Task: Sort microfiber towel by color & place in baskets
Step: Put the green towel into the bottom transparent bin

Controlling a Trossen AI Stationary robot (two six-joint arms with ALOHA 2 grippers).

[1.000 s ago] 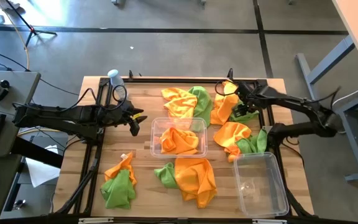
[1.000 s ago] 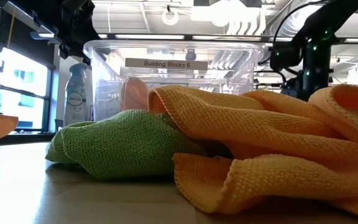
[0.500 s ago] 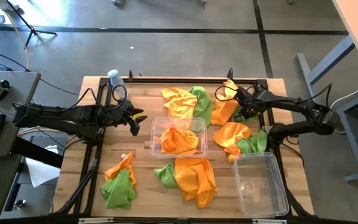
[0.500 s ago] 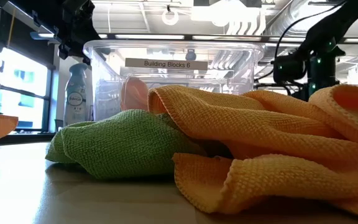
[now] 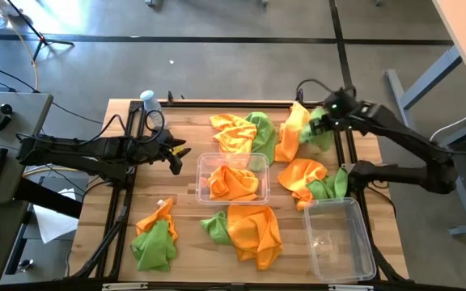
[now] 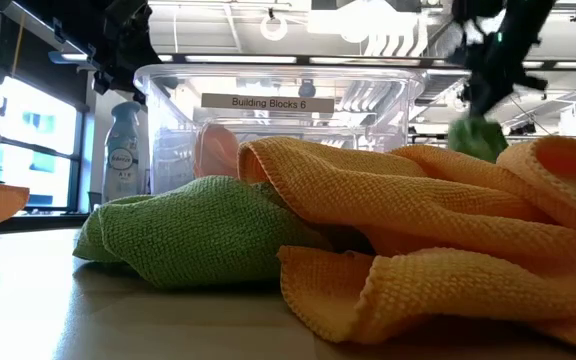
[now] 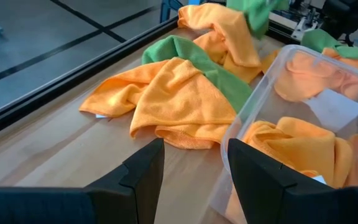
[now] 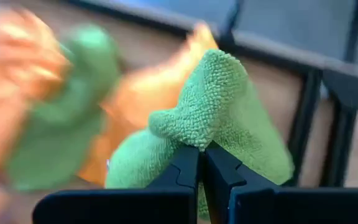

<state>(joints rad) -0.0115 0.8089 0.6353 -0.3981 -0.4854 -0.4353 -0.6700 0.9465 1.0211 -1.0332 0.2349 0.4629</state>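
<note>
Green towel (image 8: 229,118) hangs pinched in our right gripper (image 8: 202,163), lifted above the far right of the counter (image 5: 184,234) so it clears the orange towels (image 5: 298,133). Our left gripper (image 7: 191,165) waits part-open beside the middle basket (image 5: 202,174), which holds orange; the near-right basket (image 5: 364,250) stands empty, likely for greens.

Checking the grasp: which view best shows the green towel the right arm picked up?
The right wrist view: the right end effector pinches the green towel shut, close up. The high view shows it small; the low view, a blurred bit.
</note>
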